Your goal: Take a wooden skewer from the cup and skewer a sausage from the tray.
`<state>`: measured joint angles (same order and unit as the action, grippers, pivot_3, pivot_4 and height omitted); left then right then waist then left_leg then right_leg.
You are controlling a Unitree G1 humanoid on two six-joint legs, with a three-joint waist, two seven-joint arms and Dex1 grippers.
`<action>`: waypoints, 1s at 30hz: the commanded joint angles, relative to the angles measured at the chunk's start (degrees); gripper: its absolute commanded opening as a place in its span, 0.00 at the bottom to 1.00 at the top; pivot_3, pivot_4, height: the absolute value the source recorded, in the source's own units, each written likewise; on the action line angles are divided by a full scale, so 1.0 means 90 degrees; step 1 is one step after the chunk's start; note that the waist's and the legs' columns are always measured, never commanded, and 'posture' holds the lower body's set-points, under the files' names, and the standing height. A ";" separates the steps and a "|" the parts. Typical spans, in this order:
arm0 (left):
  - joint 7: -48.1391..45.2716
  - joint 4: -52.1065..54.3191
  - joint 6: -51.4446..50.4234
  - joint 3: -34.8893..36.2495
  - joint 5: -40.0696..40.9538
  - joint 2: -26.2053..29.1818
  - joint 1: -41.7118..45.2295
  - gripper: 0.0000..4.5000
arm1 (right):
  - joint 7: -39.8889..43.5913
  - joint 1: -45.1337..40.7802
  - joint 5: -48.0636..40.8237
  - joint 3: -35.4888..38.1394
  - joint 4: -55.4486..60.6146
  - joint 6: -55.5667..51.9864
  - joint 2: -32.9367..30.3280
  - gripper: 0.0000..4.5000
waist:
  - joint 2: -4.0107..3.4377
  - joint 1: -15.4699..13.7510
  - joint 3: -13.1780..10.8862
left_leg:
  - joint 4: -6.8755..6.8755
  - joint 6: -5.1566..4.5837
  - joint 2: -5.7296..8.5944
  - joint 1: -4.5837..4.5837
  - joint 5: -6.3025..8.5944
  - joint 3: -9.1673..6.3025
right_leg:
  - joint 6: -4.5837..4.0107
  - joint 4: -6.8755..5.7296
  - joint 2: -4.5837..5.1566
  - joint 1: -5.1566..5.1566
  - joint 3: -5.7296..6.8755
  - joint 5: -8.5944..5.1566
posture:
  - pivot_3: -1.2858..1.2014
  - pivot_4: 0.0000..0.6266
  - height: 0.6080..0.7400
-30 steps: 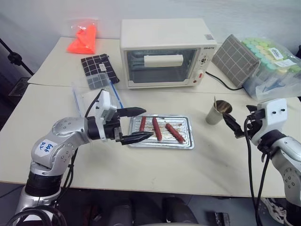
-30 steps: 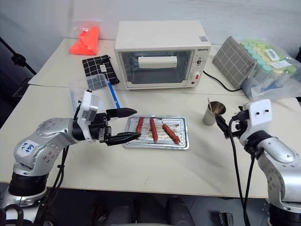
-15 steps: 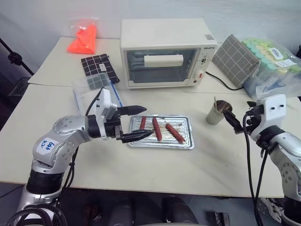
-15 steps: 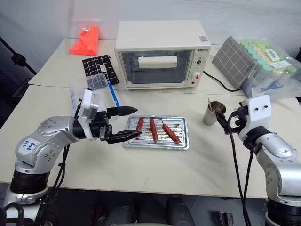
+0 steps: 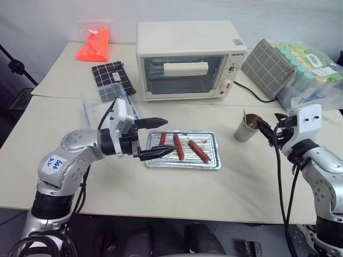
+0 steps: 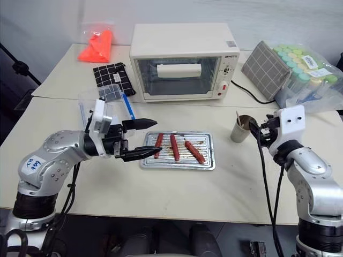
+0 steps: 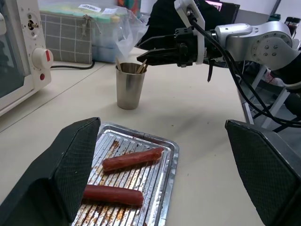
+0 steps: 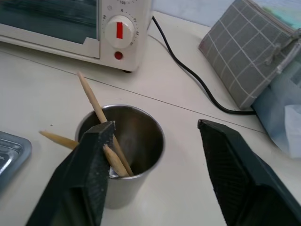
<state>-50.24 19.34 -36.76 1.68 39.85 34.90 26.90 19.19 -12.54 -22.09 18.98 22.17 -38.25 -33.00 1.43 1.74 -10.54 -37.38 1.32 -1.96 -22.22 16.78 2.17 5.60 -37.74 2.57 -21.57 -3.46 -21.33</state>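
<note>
The grey metal cup (image 5: 246,129) stands right of the tray, with three wooden skewers (image 8: 94,101) leaning out of it. My right gripper (image 5: 263,128) is level at the cup's rim and open. In the right wrist view one of its fingers (image 8: 89,174) lies against the skewers and the other stands clear of the cup's far side. Three reddish-brown sausages (image 5: 178,146) lie on the ridged silvery tray (image 5: 214,162). At the tray's left edge my left gripper (image 5: 169,137) hangs open with nothing in it, its tips near the leftmost sausage (image 5: 162,139).
A white toaster oven (image 5: 190,59) stands behind the tray, its cable (image 5: 252,94) running right. A clear plastic box with blue edges (image 5: 104,104) sits behind my left arm. A black checked pouch (image 5: 110,75), an orange bag (image 5: 95,43), a grey checked bag (image 5: 268,67) and bagged containers (image 5: 308,69) line the back.
My right gripper has moved in toward the cup's rim and its fingers have narrowed. The left gripper has stayed open at the tray's edge.
</note>
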 commanded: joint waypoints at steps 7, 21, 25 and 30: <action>-0.0035 -0.0001 0.0187 0.0015 -0.0115 -0.0067 0.0225 1.00 | -0.0154 -0.0243 -0.0162 -0.0013 -0.0036 -0.0055 0.0396 0.45 | 0.0000 0.0006 0.0000 | 0.0000 0.0000 0.0000 0.0000 0.0000 0.0000 | 0.0000 -0.0001 0.0000 0.0000 -0.0001 0.0000 | 0.52 0.24 1.00; -0.0026 -0.0029 0.0231 0.0015 -0.0203 -0.0112 0.0283 1.00 | -0.0084 -0.0430 -0.0201 -0.0061 -0.0160 0.0123 0.0558 0.00 | 0.0000 0.0003 0.0000 | 0.0002 0.0000 0.0000 0.0000 0.0000 0.0000 | 0.0000 0.0000 0.0001 -0.0001 0.0000 0.0000 | 0.52 0.24 1.00; -0.0032 -0.0042 0.0239 0.0000 -0.0222 -0.0139 0.0302 1.00 | -0.0076 -0.0482 -0.0196 -0.0048 -0.0187 0.0142 0.0540 0.00 | -0.0001 0.0005 0.0000 | 0.0002 0.0000 0.0000 0.0000 0.0000 0.0000 | 0.0000 0.0000 0.0001 -0.0001 0.0000 0.0000 | 0.52 0.24 1.00; -0.0059 -0.0076 0.0274 -0.0071 -0.0242 -0.0192 0.0341 1.00 | -0.0082 -0.0738 -0.0202 0.0025 -0.0158 0.0027 0.0377 0.00 | -0.0001 0.0005 -0.0001 | 0.0002 0.0000 0.0000 0.0000 0.0000 -0.0001 | 0.0000 0.0000 0.0001 -0.0001 0.0000 0.0000 | 0.52 0.24 1.00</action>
<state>-50.39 18.04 -35.55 1.10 37.89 33.59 28.76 18.28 -17.58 -23.32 17.71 19.52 -38.61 -28.09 1.42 1.79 -10.54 -37.36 1.32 -1.95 -22.22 16.78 2.17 5.60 -37.74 2.58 -21.59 -3.46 -21.33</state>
